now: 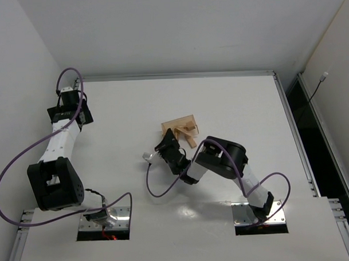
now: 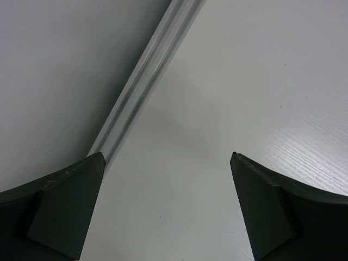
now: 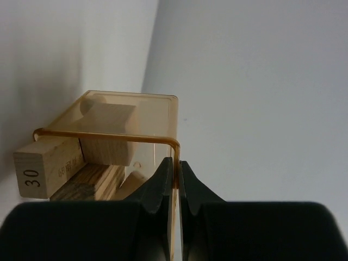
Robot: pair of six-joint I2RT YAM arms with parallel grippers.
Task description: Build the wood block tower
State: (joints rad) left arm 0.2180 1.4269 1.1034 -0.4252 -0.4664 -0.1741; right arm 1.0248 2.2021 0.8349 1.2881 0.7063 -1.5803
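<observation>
Several blocks [image 3: 49, 163] in amber tray [image 3: 157, 114] — right pincer [image 3: 175, 163] clenched on wall; left pincer [image 2: 167, 155] released.

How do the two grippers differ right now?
The left gripper is open and empty; the right gripper is shut on the tray wall. The left gripper hangs over bare table by the far left edge; the right gripper is mid-table, at the blocks. Both are dark and two-fingered.
</observation>
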